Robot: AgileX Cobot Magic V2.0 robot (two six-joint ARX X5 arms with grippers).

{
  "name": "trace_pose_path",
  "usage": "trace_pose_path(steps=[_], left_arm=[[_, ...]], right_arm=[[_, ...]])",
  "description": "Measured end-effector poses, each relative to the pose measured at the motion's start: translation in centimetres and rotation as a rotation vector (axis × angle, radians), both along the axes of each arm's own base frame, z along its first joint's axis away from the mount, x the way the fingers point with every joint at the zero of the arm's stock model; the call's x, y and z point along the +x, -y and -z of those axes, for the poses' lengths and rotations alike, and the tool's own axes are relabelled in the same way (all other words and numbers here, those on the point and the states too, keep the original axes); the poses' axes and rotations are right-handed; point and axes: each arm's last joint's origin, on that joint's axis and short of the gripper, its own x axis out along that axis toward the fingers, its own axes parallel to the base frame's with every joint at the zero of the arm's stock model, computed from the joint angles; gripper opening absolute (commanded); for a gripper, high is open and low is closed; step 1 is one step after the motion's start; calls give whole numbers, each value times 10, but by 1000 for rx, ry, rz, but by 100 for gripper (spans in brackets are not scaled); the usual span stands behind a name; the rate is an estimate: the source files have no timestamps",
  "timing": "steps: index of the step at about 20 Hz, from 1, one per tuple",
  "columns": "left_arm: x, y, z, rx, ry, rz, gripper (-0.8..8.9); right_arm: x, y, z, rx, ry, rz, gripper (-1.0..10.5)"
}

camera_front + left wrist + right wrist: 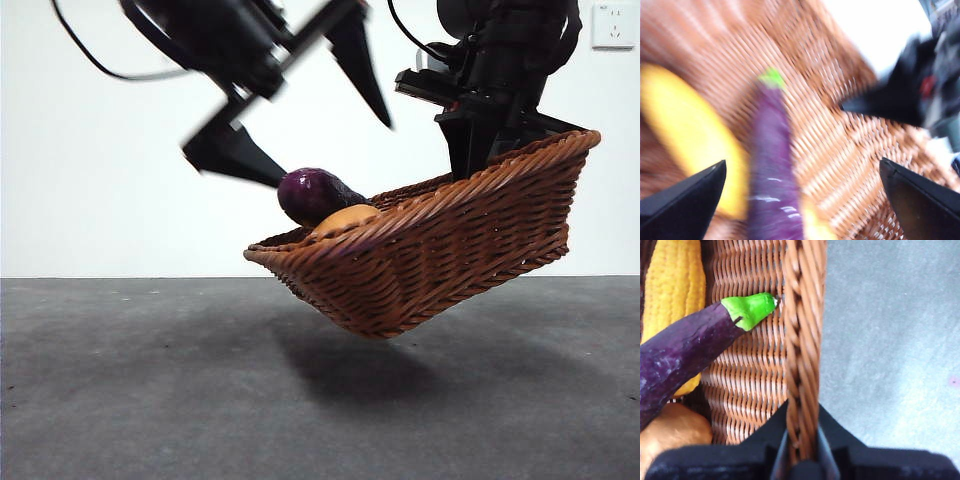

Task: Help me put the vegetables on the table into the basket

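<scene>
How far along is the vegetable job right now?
Done: the eggplant, potato and a yellow piece all lie in the basket. In hand: the right gripper is clamped on the basket's rim, holding it tilted above the table; the left gripper hangs open over the eggplant. Left: no vegetable shows on the table.

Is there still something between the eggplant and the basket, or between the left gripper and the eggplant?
Nothing visible. The eggplant already lies inside the basket, which the right gripper holds tilted above the table by its rim. The left gripper is open just above the eggplant, with only air between them.
</scene>
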Motion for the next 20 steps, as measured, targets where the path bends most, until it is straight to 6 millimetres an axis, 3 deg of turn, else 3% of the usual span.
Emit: trace_pose_path(steps=[1,2,4,7,12,16,20], left_arm=[[-2,-12,-14,-12,44,-19,677],[-8,-26,-32,-25,100,-31,554],[-32,-50,-61,-8,193,-9,-43],[-80,-82,-87,88,258,64,-8],[-143,-123,-93,213,168,133,-8],[-169,-139,-95,228,130,133,-8],[-180,-146,-98,193,120,96,-8]], right_arm=[[1,3,0,2,3,8,-11],[3,5,0,3,5,17,-11],[8,14,0,6,16,42,-11],[17,38,-1,3,35,90,-11],[37,95,-2,102,90,164,-11],[60,135,26,272,49,208,-11],[76,140,67,266,-42,216,-11]])
